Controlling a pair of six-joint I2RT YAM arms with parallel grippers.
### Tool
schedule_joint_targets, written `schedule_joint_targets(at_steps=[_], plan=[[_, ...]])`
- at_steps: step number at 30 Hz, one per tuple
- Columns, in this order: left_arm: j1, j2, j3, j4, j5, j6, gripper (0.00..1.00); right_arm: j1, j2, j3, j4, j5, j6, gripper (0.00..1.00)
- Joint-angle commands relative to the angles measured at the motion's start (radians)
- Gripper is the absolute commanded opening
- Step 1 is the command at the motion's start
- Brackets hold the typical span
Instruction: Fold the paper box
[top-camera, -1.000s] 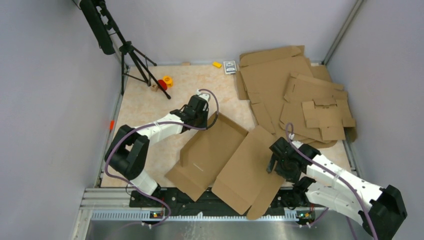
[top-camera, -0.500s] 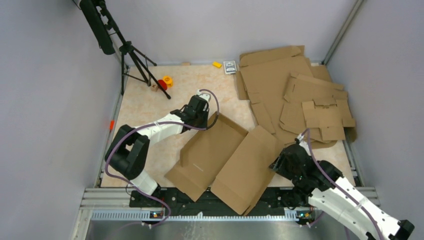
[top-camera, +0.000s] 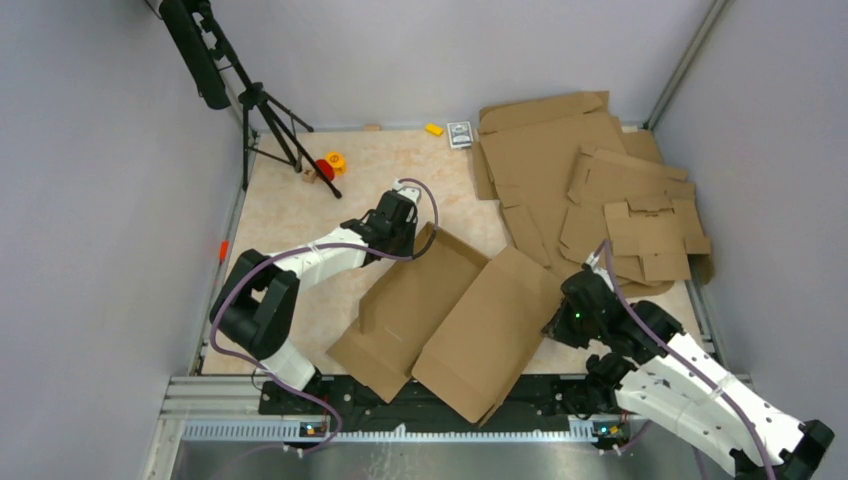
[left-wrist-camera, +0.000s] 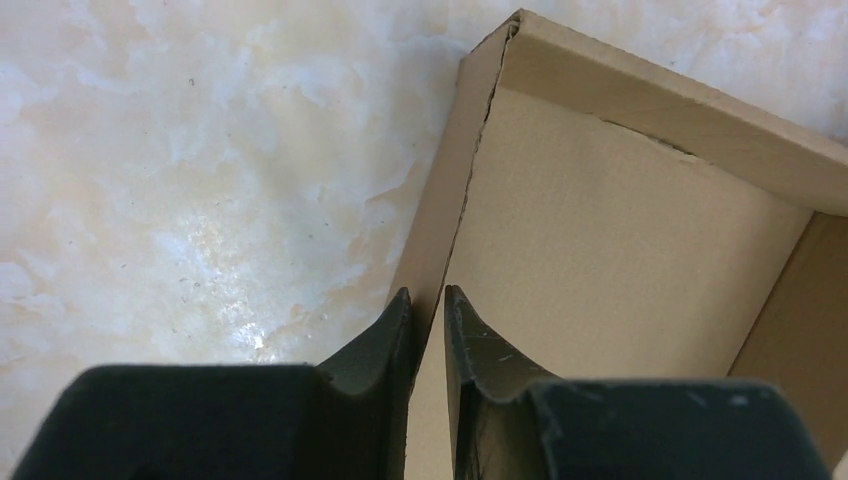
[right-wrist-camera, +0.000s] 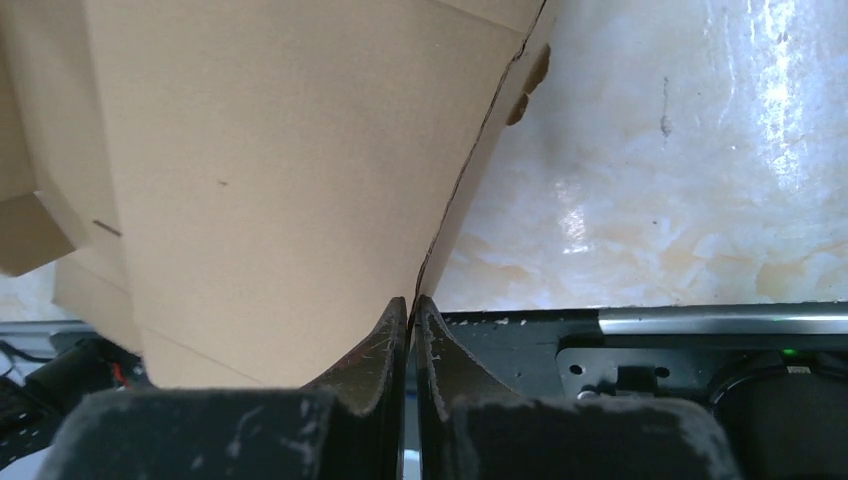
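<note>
Sprawling over the near part of the bench (top-camera: 300, 220), the paper box (top-camera: 440, 310) is half formed. Its left half is a shallow tray with raised walls, and its right half is a broad flat panel that rises at a slant and reaches out past the bench's near edge.

The left fingers (left-wrist-camera: 385, 340) are at the box's far left corner, pinched on the upright side wall, with one finger outside it and one inside the tray. The wrist view shows the wall's top edge running up from between them to the corner, where a narrow seam gapes.

The right fingers (right-wrist-camera: 385, 345) are at the box's right edge, pressed together tip to tip just where the slanted panel's edge comes down. I cannot tell whether any card is caught between them.

Beyond the box and to its right lies a loose heap of cardboard blanks (top-camera: 590, 190) with notched edges, its nearest sheets just beside the box's right panel. Well beyond the box to the left stands a black tripod (top-camera: 260, 110), with a small yellow piece (top-camera: 335, 160) and a red one (top-camera: 325, 168) by its feet.
</note>
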Motion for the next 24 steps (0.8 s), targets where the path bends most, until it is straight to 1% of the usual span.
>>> schedule_joint_targets(at_steps=[1,5,7,8,11,15,18,21,24], plan=[[-0.010,-0.007,0.006,0.033,0.026,-0.004,0.18,0.011,0.041,0.161,0.042,-0.047,-0.021,0.00],[-0.010,-0.003,0.008,0.033,0.038,-0.008,0.18,0.011,0.176,0.344,-0.030,-0.086,-0.074,0.00],[-0.009,-0.005,0.009,0.030,0.035,-0.015,0.18,0.011,0.220,0.409,-0.047,-0.076,-0.106,0.00],[-0.009,-0.009,0.009,0.022,0.011,-0.027,0.18,0.012,0.231,0.433,-0.040,-0.067,-0.127,0.00],[-0.005,-0.045,-0.012,0.024,-0.086,-0.055,0.17,0.012,0.264,0.453,0.011,-0.037,-0.182,0.00],[0.012,-0.075,-0.048,0.053,-0.108,-0.071,0.19,0.011,0.350,0.460,0.133,-0.057,-0.280,0.00],[0.026,-0.075,-0.041,0.019,-0.193,-0.114,0.20,0.010,0.439,0.478,0.225,-0.077,-0.356,0.00],[0.057,-0.101,-0.062,0.017,-0.226,-0.150,0.26,-0.001,0.537,0.524,0.297,-0.046,-0.456,0.00],[0.093,-0.130,-0.094,0.034,-0.226,-0.172,0.35,-0.059,0.642,0.595,0.356,-0.031,-0.571,0.00]])
